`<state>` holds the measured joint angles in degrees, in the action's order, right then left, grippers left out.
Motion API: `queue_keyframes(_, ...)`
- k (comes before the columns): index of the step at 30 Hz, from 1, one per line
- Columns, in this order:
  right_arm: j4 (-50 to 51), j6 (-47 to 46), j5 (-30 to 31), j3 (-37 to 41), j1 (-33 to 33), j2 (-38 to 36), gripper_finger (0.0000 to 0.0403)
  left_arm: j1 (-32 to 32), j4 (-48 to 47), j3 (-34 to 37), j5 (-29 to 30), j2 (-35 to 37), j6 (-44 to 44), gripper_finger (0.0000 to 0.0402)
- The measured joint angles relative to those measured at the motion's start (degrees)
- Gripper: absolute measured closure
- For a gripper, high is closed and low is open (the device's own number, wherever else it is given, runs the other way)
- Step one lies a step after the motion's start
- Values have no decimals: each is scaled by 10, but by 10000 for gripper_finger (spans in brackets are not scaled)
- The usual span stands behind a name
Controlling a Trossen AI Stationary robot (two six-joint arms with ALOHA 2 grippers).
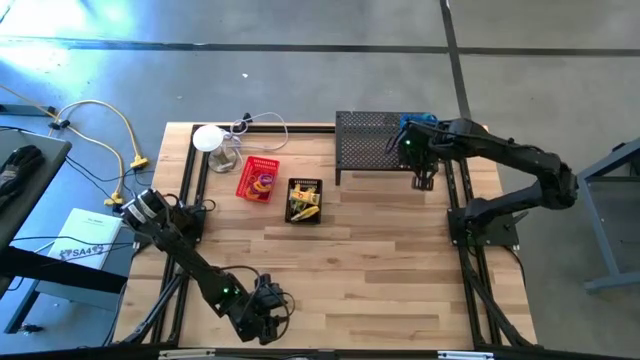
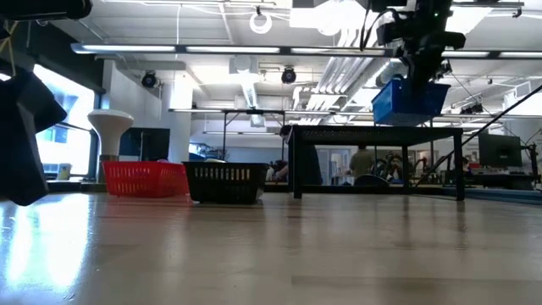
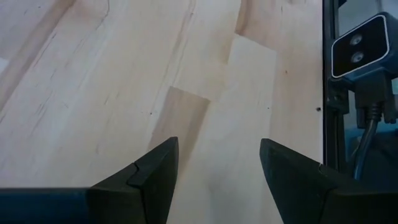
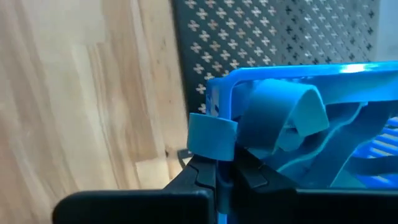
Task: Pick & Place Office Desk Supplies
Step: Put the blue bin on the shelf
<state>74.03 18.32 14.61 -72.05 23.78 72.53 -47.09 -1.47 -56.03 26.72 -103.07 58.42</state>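
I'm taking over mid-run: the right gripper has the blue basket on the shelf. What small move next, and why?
Probably let it go gently. The right gripper, shut on the blue basket, has it resting on the black mesh shelf, so just release.

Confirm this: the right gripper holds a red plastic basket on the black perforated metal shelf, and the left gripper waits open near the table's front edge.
Wrong colour: the right gripper is shut on a blue plastic basket, as the right wrist view shows. It does rest on the black perforated metal shelf, and the left gripper waits open.

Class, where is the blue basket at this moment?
The blue basket rests, still gripped by the right claw, on the black mesh shelf at the table's far right; the high view shows it at the shelf's right end.
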Motion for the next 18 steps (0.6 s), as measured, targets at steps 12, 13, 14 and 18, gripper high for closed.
queue_keyframes(12,-8,30,36,38,0,0,388,-15,8,0,1,0,10,181)
queue_keyframes(13,-10,33,35,41,0,0,390,-16,10,0,1,0,11,181)
queue_keyframes(14,-15,35,37,44,0,0,391,-16,11,0,1,0,11,181)
queue_keyframes(18,-26,33,30,52,0,0,391,-16,13,0,8,0,12,181)
